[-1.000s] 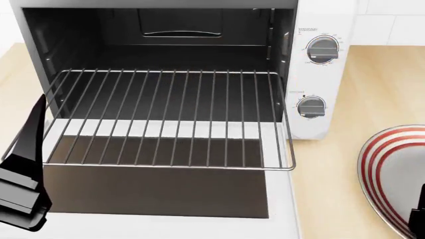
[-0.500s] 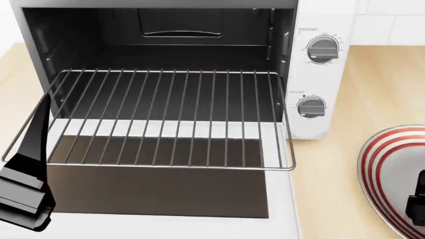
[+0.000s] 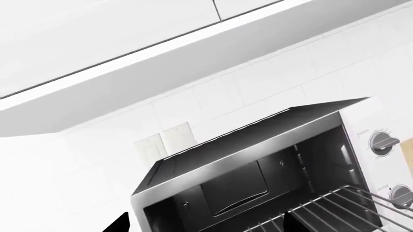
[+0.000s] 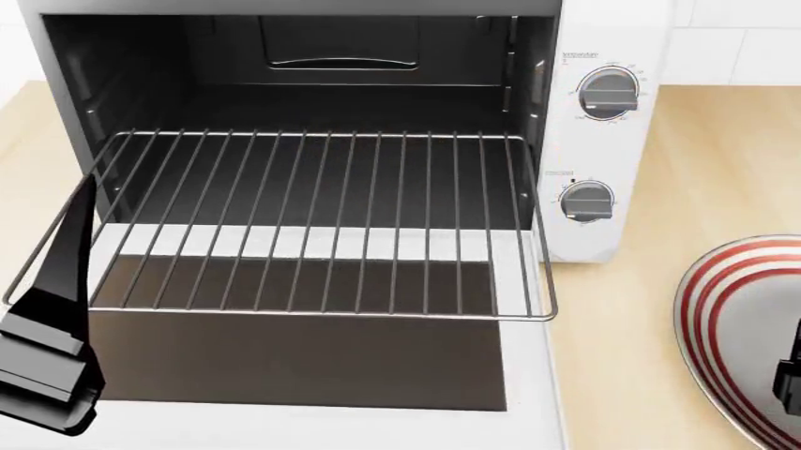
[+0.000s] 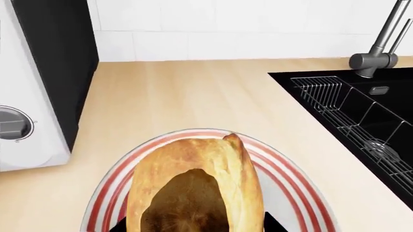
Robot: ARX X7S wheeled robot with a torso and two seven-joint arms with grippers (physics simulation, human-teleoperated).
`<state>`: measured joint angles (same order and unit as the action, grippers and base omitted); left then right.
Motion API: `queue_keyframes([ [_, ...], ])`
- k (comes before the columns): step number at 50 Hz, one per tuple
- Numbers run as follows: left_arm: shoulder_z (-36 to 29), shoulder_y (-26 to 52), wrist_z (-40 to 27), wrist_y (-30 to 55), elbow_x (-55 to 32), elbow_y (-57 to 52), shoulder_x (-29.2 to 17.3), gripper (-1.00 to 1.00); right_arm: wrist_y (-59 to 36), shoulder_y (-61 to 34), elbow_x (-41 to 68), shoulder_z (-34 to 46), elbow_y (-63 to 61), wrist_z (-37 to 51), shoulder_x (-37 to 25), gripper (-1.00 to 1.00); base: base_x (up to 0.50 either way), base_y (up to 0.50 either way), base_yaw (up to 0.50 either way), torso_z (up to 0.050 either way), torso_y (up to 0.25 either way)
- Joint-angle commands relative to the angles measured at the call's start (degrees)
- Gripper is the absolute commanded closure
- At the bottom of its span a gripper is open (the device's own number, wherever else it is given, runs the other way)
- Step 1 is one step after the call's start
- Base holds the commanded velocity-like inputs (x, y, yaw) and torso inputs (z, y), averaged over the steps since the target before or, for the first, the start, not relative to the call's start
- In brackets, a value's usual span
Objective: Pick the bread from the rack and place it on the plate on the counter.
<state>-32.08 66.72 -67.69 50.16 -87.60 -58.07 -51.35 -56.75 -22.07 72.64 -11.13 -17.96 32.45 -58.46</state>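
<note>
The golden-brown bread sits between the fingers of my right gripper, which is shut on it, directly over the red-and-white-ringed plate. I cannot tell whether the bread touches the plate. In the head view the plate lies on the beige counter at the right edge; the bread is out of frame there, and only a dark sliver of the right gripper shows. The silver wire rack stands pulled out of the oven, bare. My left gripper hovers open by the rack's left edge, holding nothing.
A white toaster oven with two knobs has its door folded down toward me. Right of the plate are a black sink and a grey faucet. A tiled wall runs behind the counter.
My left gripper rose slightly beside the rack, then held still. The dark sliver of the right gripper at the plate shifted a little up and then down.
</note>
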Motion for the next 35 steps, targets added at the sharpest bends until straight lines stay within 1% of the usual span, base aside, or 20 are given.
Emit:
queue_keyframes([
  [1, -0.30, 0.18, -0.32, 0.10, -0.21, -0.02, 0.07, -1.00, 0.55, 0.55, -2.54, -0.21, 1.47, -1.83, 0.18, 1.00, 0.00, 0.00, 0.00, 0.000, 0.000],
  [13, -0.31, 0.50, -1.02, -0.11, -1.03, -0.46, -0.23, -1.00, -0.08, -0.86, -3.21, 1.21, 1.56, -0.91, -0.12, 1.00, 0.00, 0.00, 0.00, 0.000, 0.000],
  [14, -0.28, 0.76, -1.29, -0.10, -1.44, -0.57, -0.34, -1.00, -0.03, -0.85, -2.95, 0.92, 1.29, -0.81, -0.10, -1.00, 0.00, 0.00, 0.00, 0.000, 0.000],
  [19, -0.03, 0.87, -1.67, -0.36, -2.21, -0.83, -1.03, -1.00, 0.66, 1.73, -2.95, -1.10, -0.03, -0.52, -0.43, -1.00, 0.00, 0.00, 0.00, 0.000, 0.000],
  [23, 0.00, 3.09, -3.13, -0.08, -4.73, -0.98, -1.25, -1.00, 0.52, 2.44, -2.24, -2.48, -0.99, 0.20, -0.88, -1.00, 0.00, 0.00, 0.00, 0.000, 0.004],
  [35, -0.06, 3.71, -3.19, 0.20, -4.96, -0.63, -0.80, -1.00, -1.01, -1.73, 0.85, -2.43, -6.08, 2.94, -2.40, -1.00, 0.00, 0.00, 0.00, 0.000, 0.000],
])
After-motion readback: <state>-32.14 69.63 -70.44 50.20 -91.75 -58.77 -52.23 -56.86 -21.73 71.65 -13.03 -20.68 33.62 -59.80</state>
